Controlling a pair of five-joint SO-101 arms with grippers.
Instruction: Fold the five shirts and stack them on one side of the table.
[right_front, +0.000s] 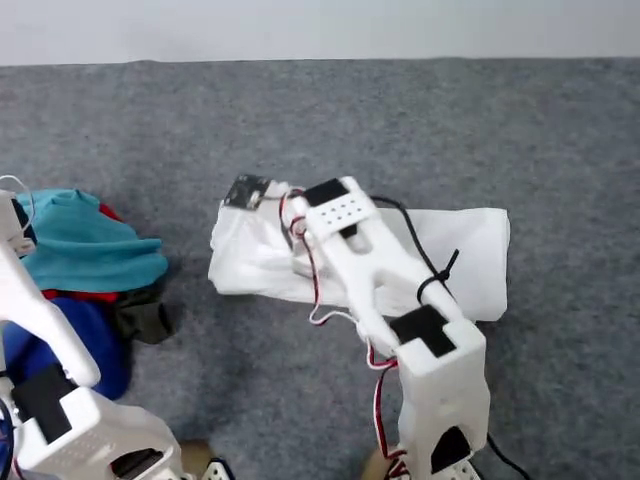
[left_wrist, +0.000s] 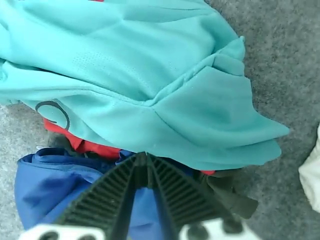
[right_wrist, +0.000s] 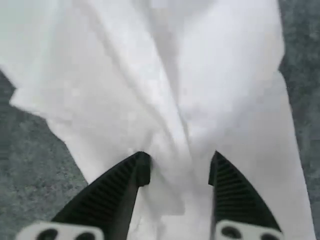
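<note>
High view, from the left: at the nine o'clock edge of the grey table (right_front: 420, 120) lies a loose heap of clothes. A teal shirt (right_front: 90, 248) is on top and a red shirt (right_front: 70, 296) peeps out beneath it. A blue shirt (right_front: 75, 350) sits at the heap's six o'clock and a dark garment (right_front: 148, 318) at its four o'clock, all of them crumpled.

The left arm (right_front: 45, 330) rises from the seven o'clock corner and leans over this heap. In the left wrist view the left gripper (left_wrist: 146, 160) hangs above the blue cloth, just beside the teal hem. Its claw is closed tip to tip, with nothing between the fingers.

Near the table's centre, stretching toward three o'clock, lies the white shirt (right_front: 470, 255), well apart from the heap. It is spread flat at that end and rumpled at its nine o'clock end.

The right arm (right_front: 400, 290) comes in from the six o'clock edge and lies across the white shirt, pointing to eleven o'clock. In the right wrist view the right gripper (right_wrist: 178, 167) sits low over the rumpled cloth. Its claw is parted — a raised ridge of white fabric runs between the fingers. I cannot tell whether the pads press on it.
</note>
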